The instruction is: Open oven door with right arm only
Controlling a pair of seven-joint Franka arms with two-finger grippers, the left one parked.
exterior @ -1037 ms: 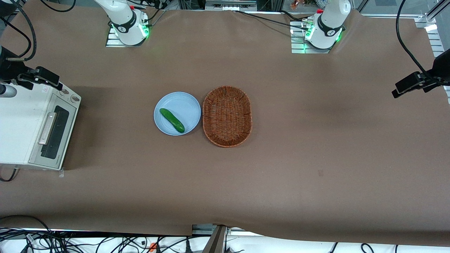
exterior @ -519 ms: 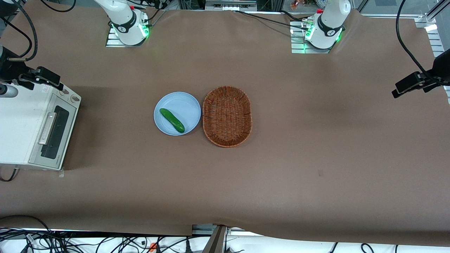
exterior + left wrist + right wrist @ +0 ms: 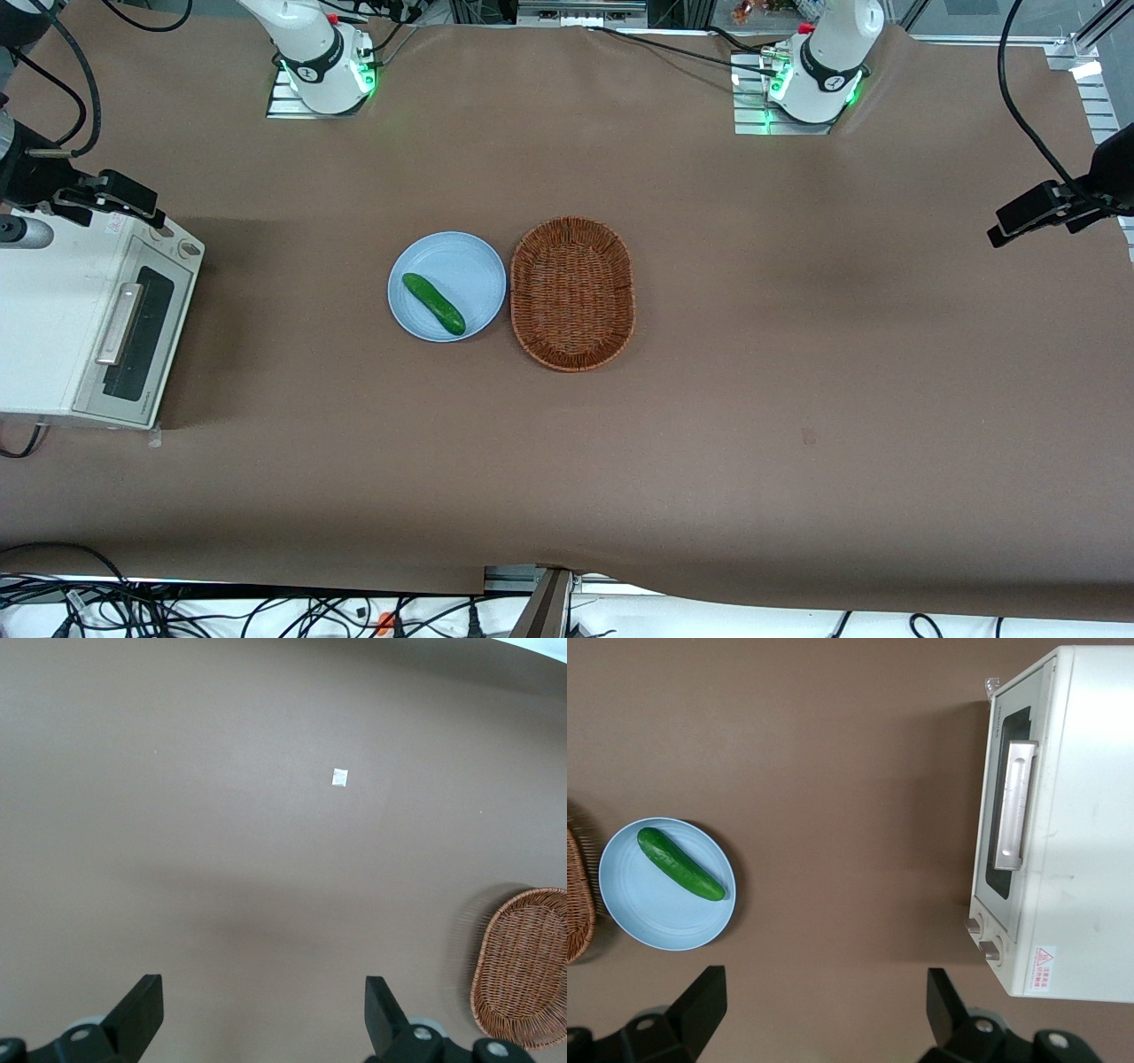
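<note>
Slightly shifted since a second ago, my right arm (image 3: 35, 177) has drifted a touch toward mid-table, above the oven's knob end. Largest down: the brown tabletop (image 3: 797, 354) carries the cream oven (image 3: 53, 328) at the working arm's end. Its door (image 3: 1007, 806) sits shut, silver bar handle (image 3: 1015, 804) untouched, two knobs (image 3: 982, 939) beside the glass. Mid-table I see the wicker basket (image 3: 573, 292), with the blue plate (image 3: 446, 285) just beside it and a cucumber (image 3: 433, 303) on the plate. My hand (image 3: 824, 1001) hangs high over bare tabletop between plate and oven, fingers (image 3: 700, 997) spread wide apart, holding nothing.
</note>
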